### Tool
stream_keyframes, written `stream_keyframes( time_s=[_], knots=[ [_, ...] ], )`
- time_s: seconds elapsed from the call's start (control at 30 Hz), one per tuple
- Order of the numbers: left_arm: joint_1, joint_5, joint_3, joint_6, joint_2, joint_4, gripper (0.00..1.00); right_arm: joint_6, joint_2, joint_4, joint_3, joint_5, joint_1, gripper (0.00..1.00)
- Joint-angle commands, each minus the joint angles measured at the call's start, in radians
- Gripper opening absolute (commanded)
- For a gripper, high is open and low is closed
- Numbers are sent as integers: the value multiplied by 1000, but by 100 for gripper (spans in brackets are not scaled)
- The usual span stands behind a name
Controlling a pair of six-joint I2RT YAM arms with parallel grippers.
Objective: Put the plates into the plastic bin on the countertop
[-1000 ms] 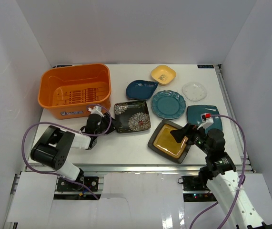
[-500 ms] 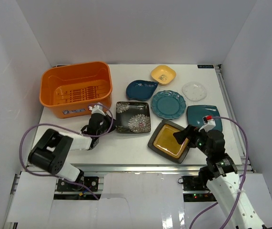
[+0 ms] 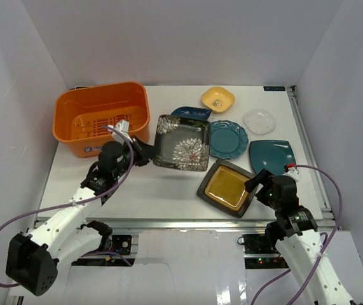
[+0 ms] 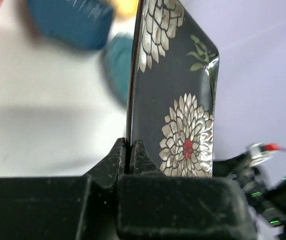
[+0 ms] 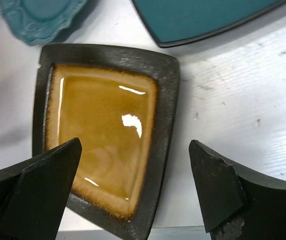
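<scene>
White walls [image 3: 181, 38] close in the far side and both flanks of the scene, and the countertop [image 3: 156, 190] below them is white too, flat and matte, with a metal rail [image 3: 168, 222] along its near edge. The plastic bin [image 3: 73, 136] sits at the far left, orange, its slotted bottom bare: no plate lies in it yet.

Of the plates, the black flowered plate [image 3: 182, 143] is the one in hand. It is off the surface and tilted, just right of the bin, and in the left wrist view it [image 4: 183, 100] stands on edge. The amber-centred plate [image 3: 227, 187] lies flat at near right. Beyond it are the scalloped teal plate [image 3: 229, 138], the rounded-square teal plate [image 3: 272, 154], the leaf-shaped plate [image 3: 191, 112] partly hidden behind the lifted one, the yellow dish [image 3: 218, 98] and the clear-white dish [image 3: 259, 121].

The left gripper [image 3: 144, 152] has its jaws closed tight on the flowered plate's left rim [image 4: 129, 150]. The right gripper [image 3: 257, 181] hangs spread wide and empty over the amber plate's right edge [image 5: 133, 145].

I judge this the carry of the first plate. The next move calls for swinging it left over the bin's rim and lowering it before release; a grip on the thin rim could slip.
</scene>
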Motion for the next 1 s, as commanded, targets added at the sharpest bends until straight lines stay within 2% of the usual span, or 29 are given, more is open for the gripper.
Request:
stream_keyframes(
  time_s=[0.0, 0.13, 0.23, 0.37, 0.63, 0.83, 0.97],
  knots=[
    [1, -17, 266, -15, -48, 73, 0, 57, 73, 6, 1, 112, 6, 94],
    [34, -126, 468, 51, 20, -52, 0, 71, 157, 94, -42, 65, 6, 97],
    [121, -140, 570, 62, 83, -127, 0, 94, 167, 150, -76, 26, 6, 100],
    [355, -59, 620, 14, 150, -182, 0, 142, 159, 232, -139, -30, 6, 94],
    [612, -72, 649, 28, 262, -290, 0, 163, 145, 293, -217, -61, 4, 90],
    [682, -144, 601, 100, 313, -311, 0, 171, 115, 334, -280, -127, 6, 88],
    [686, -165, 636, 142, 399, -308, 0, 166, 98, 345, -289, -139, 6, 81]
  ],
)
